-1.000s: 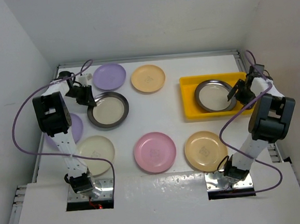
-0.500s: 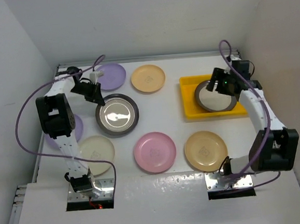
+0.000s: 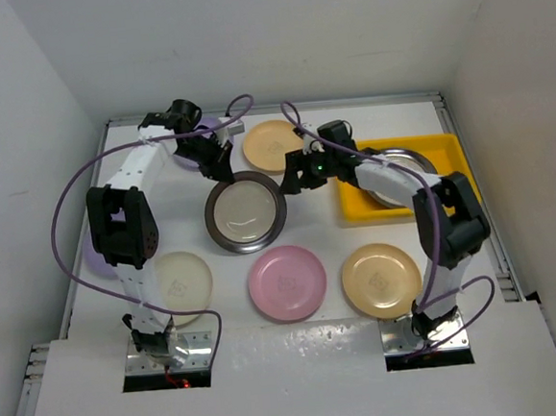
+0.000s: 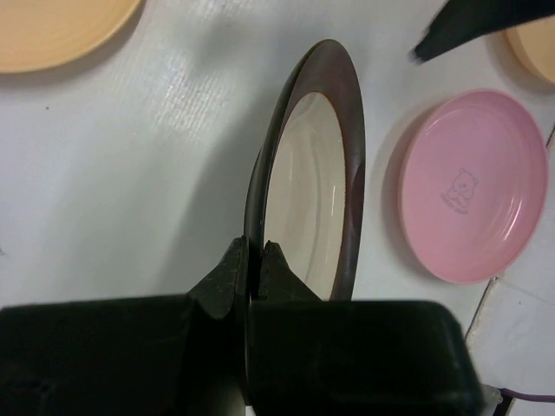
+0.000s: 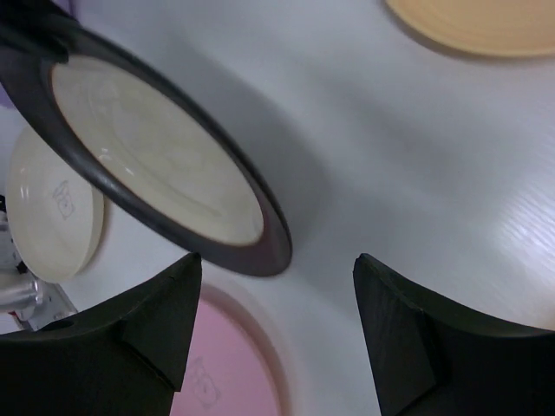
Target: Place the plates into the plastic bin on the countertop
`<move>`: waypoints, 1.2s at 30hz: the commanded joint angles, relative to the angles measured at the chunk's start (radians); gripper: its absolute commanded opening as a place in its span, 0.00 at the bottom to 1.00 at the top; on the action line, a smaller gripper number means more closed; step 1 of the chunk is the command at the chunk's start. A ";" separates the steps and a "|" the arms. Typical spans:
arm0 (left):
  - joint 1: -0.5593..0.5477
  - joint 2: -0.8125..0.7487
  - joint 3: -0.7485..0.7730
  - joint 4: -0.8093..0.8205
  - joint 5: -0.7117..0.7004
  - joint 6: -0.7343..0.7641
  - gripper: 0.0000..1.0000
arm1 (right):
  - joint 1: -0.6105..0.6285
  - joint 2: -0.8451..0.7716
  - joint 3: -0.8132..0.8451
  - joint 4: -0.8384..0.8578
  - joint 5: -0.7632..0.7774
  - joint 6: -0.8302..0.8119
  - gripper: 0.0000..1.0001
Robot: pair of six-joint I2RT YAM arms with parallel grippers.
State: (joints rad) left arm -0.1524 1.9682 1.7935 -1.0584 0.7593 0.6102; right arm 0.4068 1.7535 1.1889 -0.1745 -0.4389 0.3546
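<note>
My left gripper [image 3: 219, 164] is shut on the far rim of a dark-rimmed plate with a cream centre [image 3: 247, 212] and holds it tilted above the middle of the white countertop [image 3: 339, 247]. In the left wrist view the fingers [image 4: 227, 276] pinch that plate's [image 4: 316, 191] rim. My right gripper [image 3: 295, 178] is open and empty just right of this plate; in its wrist view [image 5: 277, 260] the plate's [image 5: 156, 156] edge lies between the fingertips. The yellow bin [image 3: 375, 212] holds a second dark-rimmed plate [image 3: 411, 164].
On the countertop lie a yellow-tan plate [image 3: 273, 146], a lilac plate [image 3: 200, 137] partly behind my left arm, a cream plate [image 3: 180, 281], a pink plate [image 3: 286, 282] and another yellow-tan plate [image 3: 381, 279]. A second lilac plate [image 3: 92, 256] shows at the far left.
My left gripper has carried the dark-rimmed plate right, toward the middle. My right gripper has left the bin and swung left to the carried plate's right edge; the other dark plate stays in the bin.
</note>
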 commanded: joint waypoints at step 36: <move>0.292 -0.140 0.115 0.221 -0.187 -0.392 1.00 | -0.794 -0.425 -0.298 0.092 -0.116 0.561 0.00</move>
State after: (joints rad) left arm 0.1478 1.8713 1.9518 -0.8429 0.6033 0.2497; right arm -0.2775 1.3727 0.9176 -0.0055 -0.5419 0.8749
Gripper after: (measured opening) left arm 0.997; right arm 0.078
